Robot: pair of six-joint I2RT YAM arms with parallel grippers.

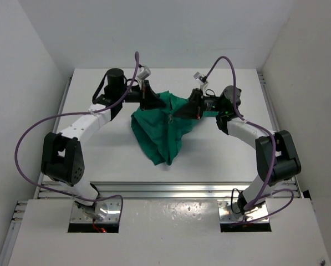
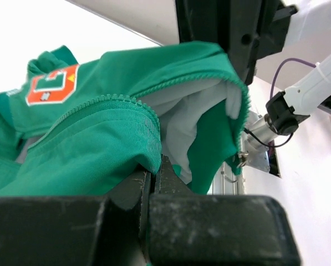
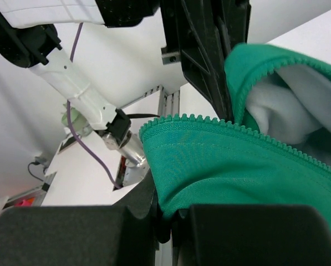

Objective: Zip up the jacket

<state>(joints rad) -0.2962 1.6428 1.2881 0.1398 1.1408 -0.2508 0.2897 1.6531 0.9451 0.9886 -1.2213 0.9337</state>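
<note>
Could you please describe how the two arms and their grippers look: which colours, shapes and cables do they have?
Both the left arm and the right arm have white links joined by bulky black joint housings. A thin purple cable loops along each arm. The left gripper and the right gripper are black, with flat, slightly scuffed fingers. No markings are visible.
</note>
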